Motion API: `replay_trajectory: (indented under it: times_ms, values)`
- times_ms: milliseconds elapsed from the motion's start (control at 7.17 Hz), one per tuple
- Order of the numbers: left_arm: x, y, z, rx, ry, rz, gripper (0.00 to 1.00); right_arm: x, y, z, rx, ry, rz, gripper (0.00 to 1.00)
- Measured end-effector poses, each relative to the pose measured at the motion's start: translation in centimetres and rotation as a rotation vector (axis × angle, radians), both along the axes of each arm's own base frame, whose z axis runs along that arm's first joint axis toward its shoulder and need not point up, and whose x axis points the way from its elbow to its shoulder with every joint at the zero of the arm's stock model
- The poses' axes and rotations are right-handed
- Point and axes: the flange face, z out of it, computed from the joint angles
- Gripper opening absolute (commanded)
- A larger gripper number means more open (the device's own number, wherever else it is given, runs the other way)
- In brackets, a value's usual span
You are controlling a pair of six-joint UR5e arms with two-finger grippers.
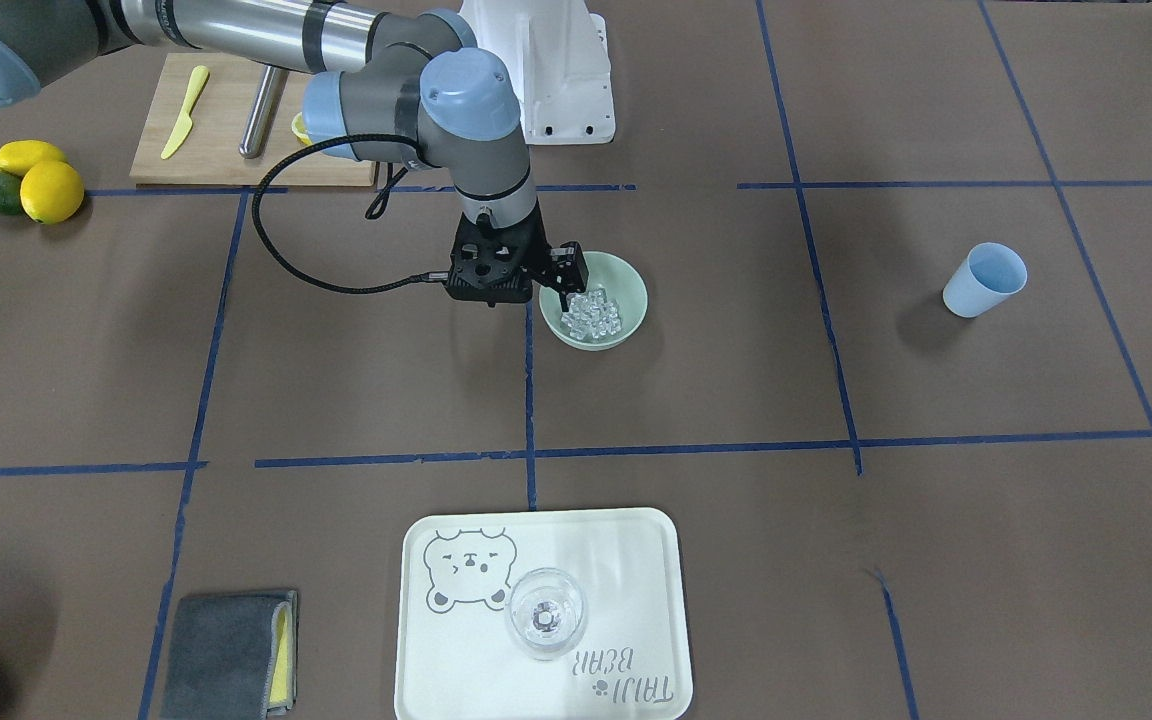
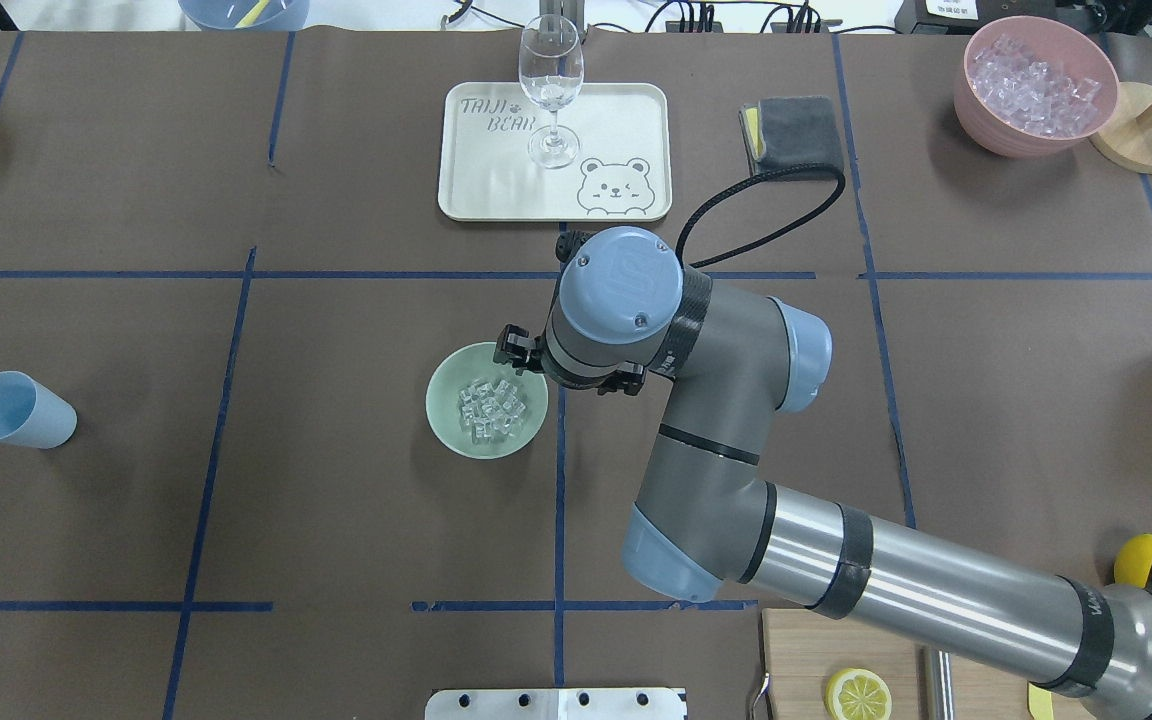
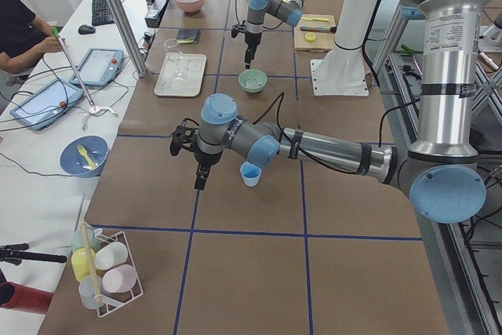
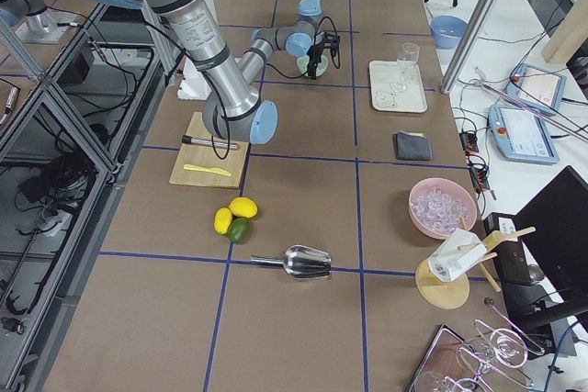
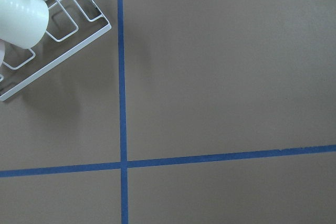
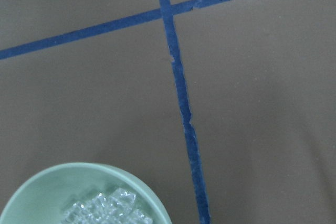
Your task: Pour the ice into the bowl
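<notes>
The pale mint-green bowl stands near the table's middle with a heap of clear ice cubes inside it. It also shows in the overhead view with the ice, and at the bottom left of the right wrist view. My right gripper points down over the bowl's rim on the robot's side; its fingers are wide open and hold nothing. My left gripper hangs beyond the blue cup; I cannot tell whether it is open or shut.
The blue cup stands upright at the robot's left. A tray with a wine glass, a grey cloth and a pink bowl of ice stand along the far edge. A cutting board, lemons and a cup rack are also about.
</notes>
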Motion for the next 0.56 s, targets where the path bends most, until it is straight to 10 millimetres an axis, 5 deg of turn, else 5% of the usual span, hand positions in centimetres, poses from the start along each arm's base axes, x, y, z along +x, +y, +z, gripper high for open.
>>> replay_trajectory:
  times_ms: [140,279,558]
  values:
    - [0.0,0.0,0.0,-0.002,0.001,0.000,1.00,-1.1,1.0,0.2,-0.004,0.005,-0.018,0.64]
    - [0.0,0.0,0.1,-0.004,0.001,0.000,1.00,-1.9,2.0,0.4,-0.005,0.009,-0.030,0.01]
    - [0.0,0.0,0.1,-0.004,0.000,-0.001,1.00,-2.5,2.8,0.6,-0.023,0.008,-0.024,0.00]
